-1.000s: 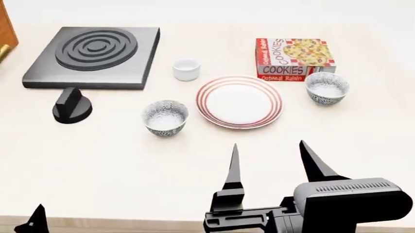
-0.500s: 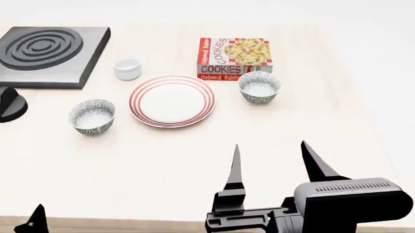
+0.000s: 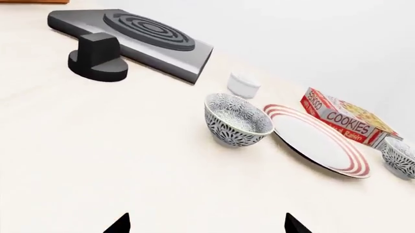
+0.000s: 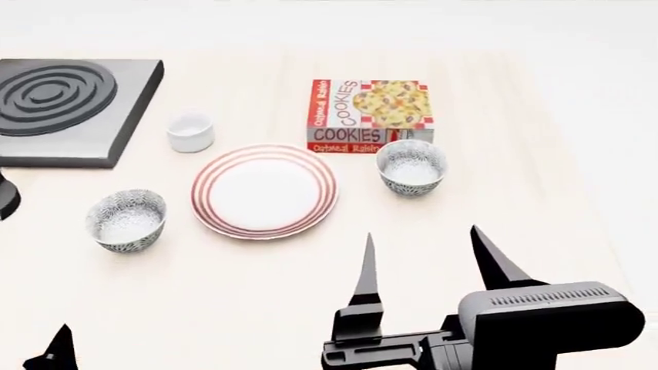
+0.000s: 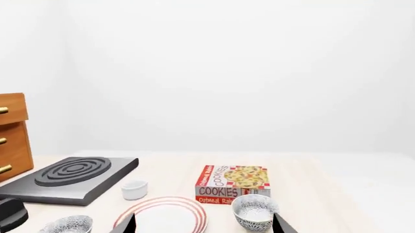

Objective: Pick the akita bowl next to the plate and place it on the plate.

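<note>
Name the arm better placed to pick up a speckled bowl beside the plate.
Right, probably. The right gripper is open, directly before the akita bowl right of the plate; only the left gripper's tip shows at the near corner.

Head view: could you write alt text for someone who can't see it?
A red-ringed white plate sits on a pale table between two speckled bowls, with a cookie box behind. The open right gripper hovers in front.

The pale wooden table (image 4: 535, 154) held the plate (image 4: 264, 192), 2 speckled bowls (image 4: 125, 220) (image 4: 411, 167), white cup (image 4: 190, 131), cookie box (image 4: 370, 114) and black burner (image 4: 62, 108).
</note>
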Tool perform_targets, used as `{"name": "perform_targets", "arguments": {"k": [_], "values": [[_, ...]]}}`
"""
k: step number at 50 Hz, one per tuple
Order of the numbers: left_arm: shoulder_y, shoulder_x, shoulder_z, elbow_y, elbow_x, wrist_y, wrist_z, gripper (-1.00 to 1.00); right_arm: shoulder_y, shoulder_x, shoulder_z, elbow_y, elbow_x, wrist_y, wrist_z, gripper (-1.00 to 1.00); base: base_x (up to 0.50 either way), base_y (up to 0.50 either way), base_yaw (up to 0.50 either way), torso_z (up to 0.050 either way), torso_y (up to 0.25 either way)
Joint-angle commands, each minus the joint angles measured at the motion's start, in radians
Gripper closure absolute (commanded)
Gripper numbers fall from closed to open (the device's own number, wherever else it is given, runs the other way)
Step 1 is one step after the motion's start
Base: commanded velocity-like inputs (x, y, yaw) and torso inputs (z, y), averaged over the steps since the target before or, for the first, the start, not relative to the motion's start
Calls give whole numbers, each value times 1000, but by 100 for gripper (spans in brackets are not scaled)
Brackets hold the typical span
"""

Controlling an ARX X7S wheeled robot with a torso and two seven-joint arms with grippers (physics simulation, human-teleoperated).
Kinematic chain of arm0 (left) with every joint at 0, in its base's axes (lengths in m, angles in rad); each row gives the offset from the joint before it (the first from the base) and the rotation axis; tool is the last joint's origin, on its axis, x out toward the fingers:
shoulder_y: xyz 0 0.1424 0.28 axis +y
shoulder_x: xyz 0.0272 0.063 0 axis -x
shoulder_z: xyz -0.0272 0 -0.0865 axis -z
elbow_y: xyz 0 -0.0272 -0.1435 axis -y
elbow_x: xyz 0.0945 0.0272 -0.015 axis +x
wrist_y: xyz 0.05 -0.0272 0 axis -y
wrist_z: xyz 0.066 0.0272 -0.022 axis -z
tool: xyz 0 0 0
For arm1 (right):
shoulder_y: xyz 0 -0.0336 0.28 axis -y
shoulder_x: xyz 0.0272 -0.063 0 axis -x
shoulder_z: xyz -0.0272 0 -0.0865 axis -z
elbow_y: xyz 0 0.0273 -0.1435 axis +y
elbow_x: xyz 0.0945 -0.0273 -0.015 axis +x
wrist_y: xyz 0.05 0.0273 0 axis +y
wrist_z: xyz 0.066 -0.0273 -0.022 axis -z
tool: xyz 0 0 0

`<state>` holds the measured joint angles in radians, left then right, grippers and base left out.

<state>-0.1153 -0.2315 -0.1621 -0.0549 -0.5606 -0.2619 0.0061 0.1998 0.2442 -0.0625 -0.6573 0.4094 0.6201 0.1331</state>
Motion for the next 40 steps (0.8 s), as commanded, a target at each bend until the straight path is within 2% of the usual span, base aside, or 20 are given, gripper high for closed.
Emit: {"name": "perform_targets", "arguments": {"k": [1, 40], "values": [[-2, -1, 5, -12, 1, 11, 2, -100, -1, 5, -4, 5, 4, -6, 3, -100, 500, 0, 0, 0, 0], [-1, -13, 15, -9, -21, 11, -9, -100, 1, 21, -15, 17, 16, -15, 18, -100, 500, 0, 0, 0, 0]]}}
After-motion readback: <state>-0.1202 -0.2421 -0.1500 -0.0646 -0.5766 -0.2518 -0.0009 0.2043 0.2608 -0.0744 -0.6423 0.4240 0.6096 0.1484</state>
